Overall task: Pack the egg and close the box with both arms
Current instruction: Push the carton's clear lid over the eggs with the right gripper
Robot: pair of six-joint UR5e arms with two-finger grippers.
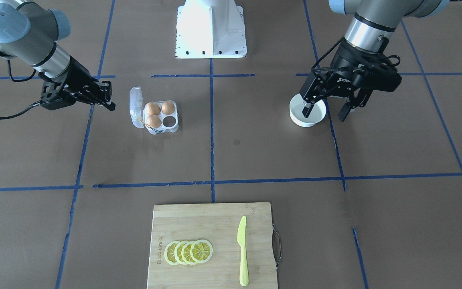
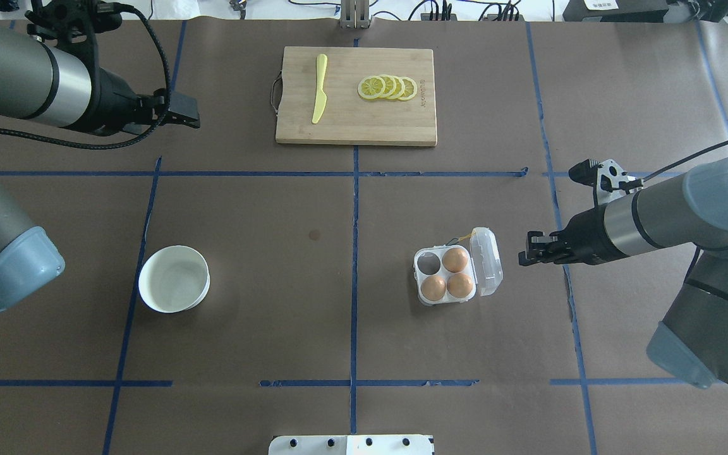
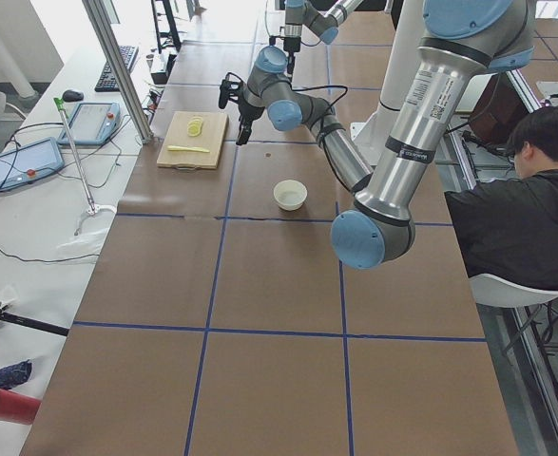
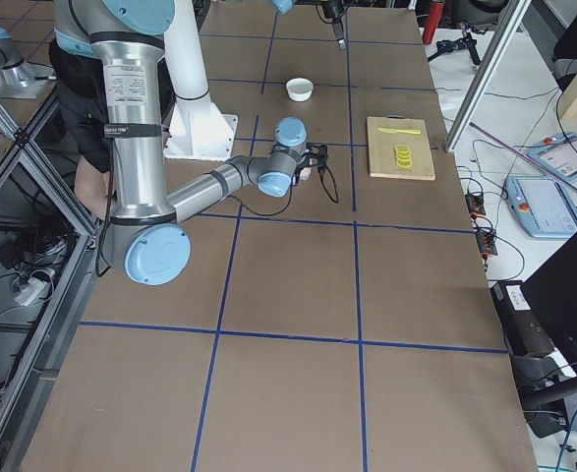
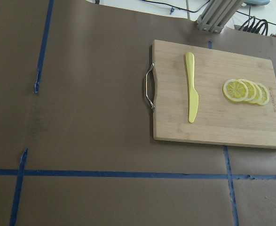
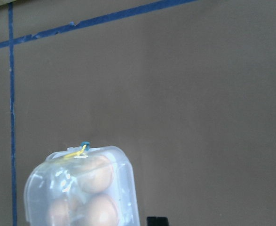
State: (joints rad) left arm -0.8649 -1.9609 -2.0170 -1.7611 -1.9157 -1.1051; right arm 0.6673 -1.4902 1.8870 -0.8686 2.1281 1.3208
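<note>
The clear egg box (image 2: 487, 260) lies right of the table's middle with its hinged lid (image 1: 136, 106) open. Three orange-brown eggs (image 1: 152, 108) (image 2: 455, 259) sit in its cells, and one cell (image 1: 169, 121) is empty. My right gripper (image 2: 524, 251) (image 1: 108, 98) looks shut and empty. It hovers just outside the open lid, apart from it. The right wrist view shows the box (image 6: 81, 188) close below, with eggs seen through the lid. My left gripper (image 1: 329, 110) is open and empty, raised high near the white bowl (image 1: 307, 116). Its fingers do not show in the left wrist view.
The white bowl (image 2: 174, 279) is empty. A bamboo cutting board (image 2: 351, 126) (image 5: 213, 127) on the far side carries a yellow knife (image 2: 319, 88) and lemon slices (image 2: 388, 87). The white pedestal (image 1: 211, 28) stands at the robot's side. A seated person (image 3: 516, 209) is beside the table.
</note>
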